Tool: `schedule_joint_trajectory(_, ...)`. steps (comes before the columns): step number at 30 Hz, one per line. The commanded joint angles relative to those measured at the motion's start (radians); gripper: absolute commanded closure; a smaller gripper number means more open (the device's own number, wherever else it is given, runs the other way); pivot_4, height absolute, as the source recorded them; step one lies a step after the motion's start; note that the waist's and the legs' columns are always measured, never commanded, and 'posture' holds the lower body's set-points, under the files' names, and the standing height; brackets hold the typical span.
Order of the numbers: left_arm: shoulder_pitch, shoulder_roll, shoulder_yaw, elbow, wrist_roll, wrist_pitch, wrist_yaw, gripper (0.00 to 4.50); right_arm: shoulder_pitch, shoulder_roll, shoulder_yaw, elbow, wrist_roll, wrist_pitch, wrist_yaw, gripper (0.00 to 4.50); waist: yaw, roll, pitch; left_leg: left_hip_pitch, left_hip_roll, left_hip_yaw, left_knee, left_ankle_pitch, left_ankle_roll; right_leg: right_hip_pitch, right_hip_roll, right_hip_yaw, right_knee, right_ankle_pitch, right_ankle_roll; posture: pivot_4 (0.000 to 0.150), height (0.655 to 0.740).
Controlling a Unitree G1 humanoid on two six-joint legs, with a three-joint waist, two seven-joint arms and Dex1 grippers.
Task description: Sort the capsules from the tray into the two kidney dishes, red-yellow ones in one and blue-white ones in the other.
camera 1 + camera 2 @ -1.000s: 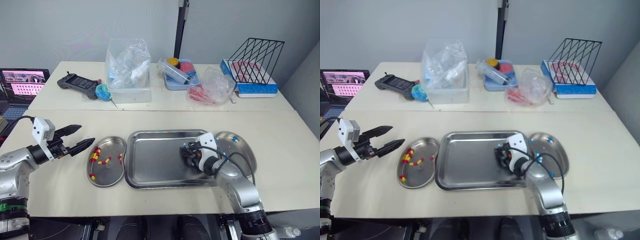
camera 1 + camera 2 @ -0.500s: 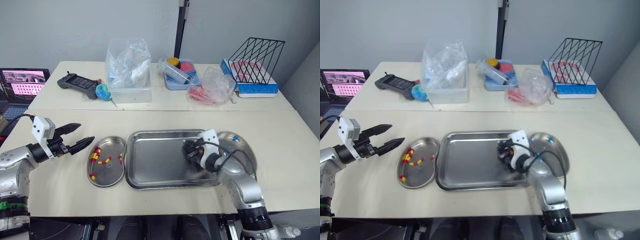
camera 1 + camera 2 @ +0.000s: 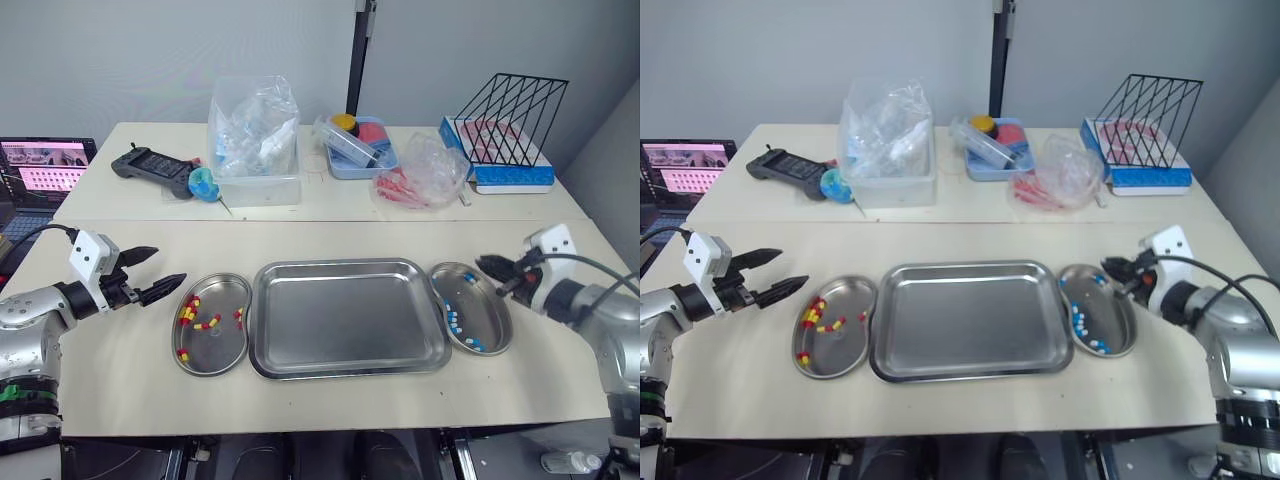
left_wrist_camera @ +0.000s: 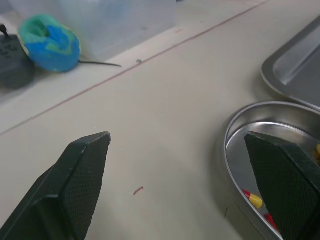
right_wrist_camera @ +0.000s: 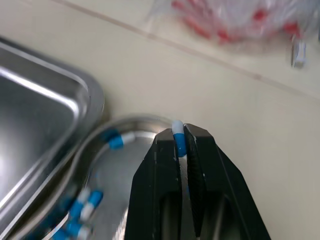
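Lower left, my left jaws stood wide and empty beside the red-yellow dish [image 3: 222, 350]. The centre tray [image 3: 345, 320] looked bare, I think. My right jaws pinched a blue-white capsule [image 5: 178, 137] at the right dish [image 3: 490, 310] rim. I judged the last drop due: ease inward, then open.

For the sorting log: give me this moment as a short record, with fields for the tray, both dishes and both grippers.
tray: steel, between the two dishes, no capsules in it
left kidney dish: holds red-yellow capsules
right kidney dish: holds blue-white capsules
left gripper: open, beside the left kidney dish, holding nothing
right gripper: shut on one held capsule, blue-white, by the right kidney dish's rim
left to do: drop the held capsule into the right kidney dish
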Motion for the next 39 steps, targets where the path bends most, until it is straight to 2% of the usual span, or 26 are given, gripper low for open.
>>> schedule_joint_trajectory(1,-0.022,0.033,0.002,-0.011,0.011,-0.001,0.002,0.0,0.019,-0.03,-0.018,-0.017,0.009,-0.017,0.038,4.48,0.0,0.0,0.0,0.0,0.0,0.0,0.0,0.0,0.0,0.0,0.0,0.0,0.0,0.0,0.0,0.15,0.74)
schedule_joint_trajectory(2,-0.019,0.035,-0.003,-0.014,0.018,-0.007,0.0,0.0,0.031,-0.032,-0.019,-0.014,0.012,-0.01,0.048,4.48,0.001,0.0,0.0,0.0,0.0,0.0,0.0,0.0,0.0,0.0,0.0,0.0,0.0,0.0,0.0,0.15,0.74)
schedule_joint_trajectory(5,-0.007,0.03,-0.003,-0.031,0.02,-0.016,0.001,0.0,0.047,-0.028,-0.037,-0.009,0.04,-0.005,0.078,3.4,0.002,0.0,0.0,0.0,0.0,0.0,0.0,0.0,0.0,0.0,0.0,0.0,0.0,0.0,0.0,0.15,0.74)
schedule_joint_trajectory(10,-0.035,0.035,0.035,-0.026,-0.034,0.082,0.007,0.0,0.056,-0.072,-0.124,0.046,0.084,-0.014,0.131,1.69,0.007,0.0,0.0,0.0,0.0,0.0,0.001,0.0,0.0,0.0,-0.001,0.0,0.0,0.0,0.0,0.15,0.74)
schedule_joint_trajectory(12,-0.037,0.043,0.049,-0.021,-0.038,0.081,0.01,0.0,0.031,-0.105,-0.19,0.098,0.121,-0.013,0.161,0.87,0.009,0.0,0.0,0.0,0.0,0.0,0.001,0.0,0.0,0.0,-0.001,0.0,0.0,0.0,0.001,0.15,0.74)
schedule_joint_trajectory(15,-0.027,0.062,0.077,0.002,-0.036,0.071,0.013,0.0,-0.012,-0.173,-0.282,0.257,0.139,-0.068,0.204,0.02,0.007,0.0,0.0,0.0,0.0,0.0,0.001,0.0,0.0,0.0,-0.001,0.0,0.0,0.0,0.001,0.15,0.74)
schedule_joint_trajectory(21,0.011,0.121,0.096,0.092,0.003,0.008,0.018,0.0,-0.043,-0.21,-0.33,0.48,0.1,-0.227,0.234,0.02,0.001,0.0,0.0,0.001,0.0,0.0,-0.001,0.0,0.0,0.0,0.0,0.0,-0.001,0.0,0.0,0.15,0.74)
schedule_joint_trajectory(25,0.046,0.108,0.12,0.104,0.003,-0.063,0.038,0.0,-0.068,-0.209,-0.322,0.557,0.059,-0.337,0.193,0.02,-0.001,0.001,0.001,0.001,0.0,0.001,-0.001,0.0,0.0,0.0,-0.002,0.0,-0.001,0.0,0.0,0.15,0.74)
schedule_joint_trajectory(31,0.044,0.085,0.135,0.135,0.011,-0.162,0.126,0.0,-0.081,-0.191,-0.298,0.549,0.046,-0.369,0.172,0.02,0.001,0.001,0.0,0.001,0.0,0.001,-0.001,0.0,0.0,0.0,-0.003,0.0,-0.001,0.0,0.0,0.15,0.74)
schedule_joint_trajectory(39,0.038,0.077,0.127,0.142,0.006,-0.188,0.13,0.0,-0.09,-0.177,-0.278,0.524,0.044,-0.36,0.149,0.02,0.001,0.001,0.0,0.001,0.0,0.001,-0.001,0.0,0.0,0.0,-0.003,0.0,0.0,0.0,0.0,0.15,0.74)
